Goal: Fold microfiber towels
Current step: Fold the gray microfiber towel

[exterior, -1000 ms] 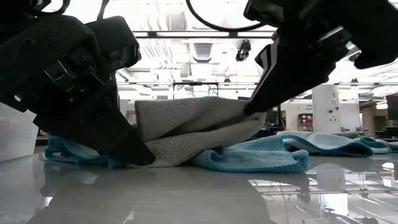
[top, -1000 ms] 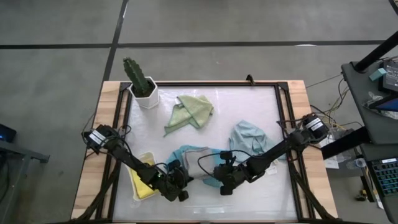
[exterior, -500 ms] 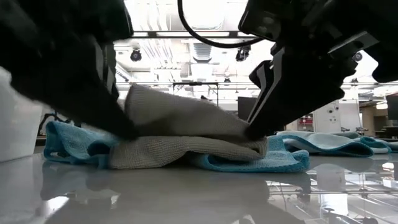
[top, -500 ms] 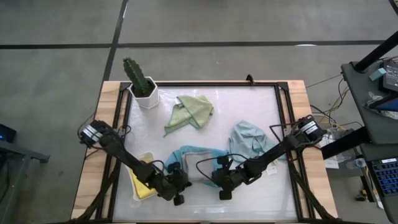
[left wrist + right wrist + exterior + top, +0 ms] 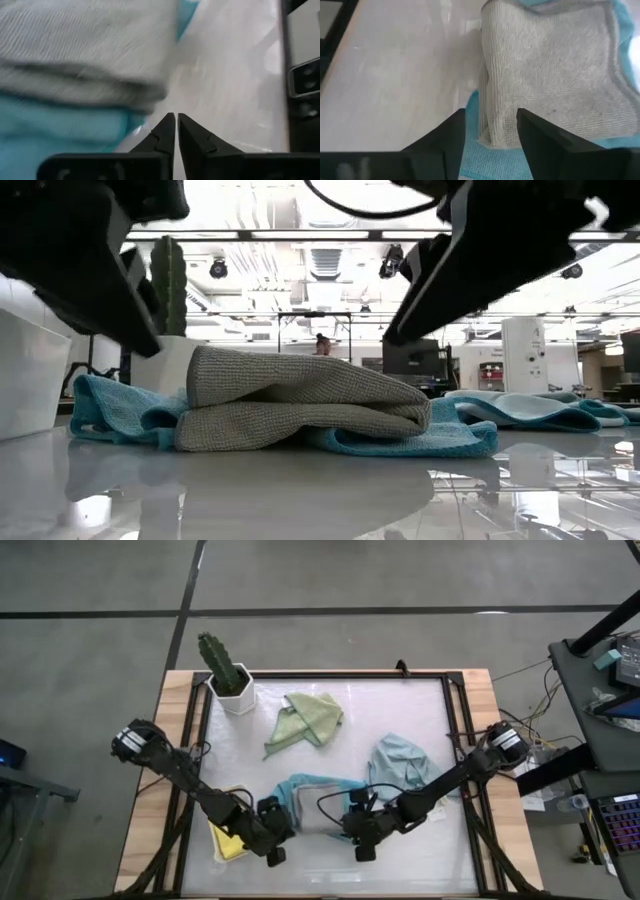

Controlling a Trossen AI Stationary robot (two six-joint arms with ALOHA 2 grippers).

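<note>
A grey towel [image 5: 315, 817] lies folded in two on a spread teal towel [image 5: 305, 786] near the table's front edge; in the low view the grey towel [image 5: 300, 410] rests flat, fold to the right. My left gripper [image 5: 277, 846] hangs shut just left of it, its fingertips [image 5: 176, 120] clear of the cloth. My right gripper [image 5: 357, 839] is open at the towel's right end, and its fingers [image 5: 455, 132] stand on either side of the grey towel's edge [image 5: 487, 127] without touching. A sage green towel [image 5: 310, 716] and a pale blue towel [image 5: 400, 764] lie farther back.
A white tray [image 5: 216, 840] holding a yellow towel [image 5: 232, 825] sits at the front left, close beside my left arm. A cactus in a white pot [image 5: 228, 674] stands at the far left corner. A black frame [image 5: 455, 740] edges the table.
The grey towel's raised upper layer has been laid down on its lower layer, so it now lies folded flat on the teal towel. My right gripper has opened, let go and risen. My left gripper has drawn off the cloth toward the table's left and upward.
</note>
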